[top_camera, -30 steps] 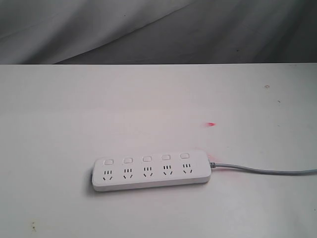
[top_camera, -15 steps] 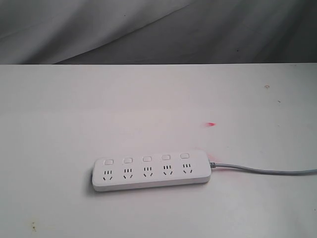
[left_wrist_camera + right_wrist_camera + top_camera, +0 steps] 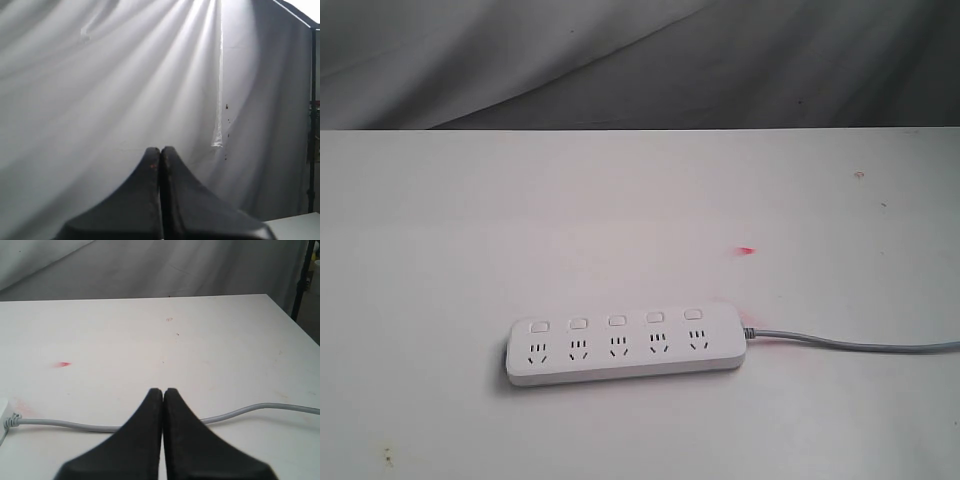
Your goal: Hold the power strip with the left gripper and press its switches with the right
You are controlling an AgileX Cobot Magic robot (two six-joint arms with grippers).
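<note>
The white power strip [image 3: 625, 347] lies flat on the table in the exterior view, with five sockets and a row of five small white switches [image 3: 617, 321] along its far side. Its grey cord [image 3: 860, 345] runs off to the right. Neither arm shows in the exterior view. In the left wrist view my left gripper [image 3: 160, 150] is shut on nothing and faces a grey curtain; the strip is out of that view. In the right wrist view my right gripper [image 3: 163, 391] is shut and empty above the grey cord [image 3: 240, 411], with the strip's end [image 3: 3, 421] at the edge.
The white table [image 3: 620, 220] carries a small red mark [image 3: 747, 250] beyond the strip and a few specks. A grey curtain [image 3: 640, 60] hangs behind the table's far edge. A dark stand pole [image 3: 313, 115] rises beside the curtain.
</note>
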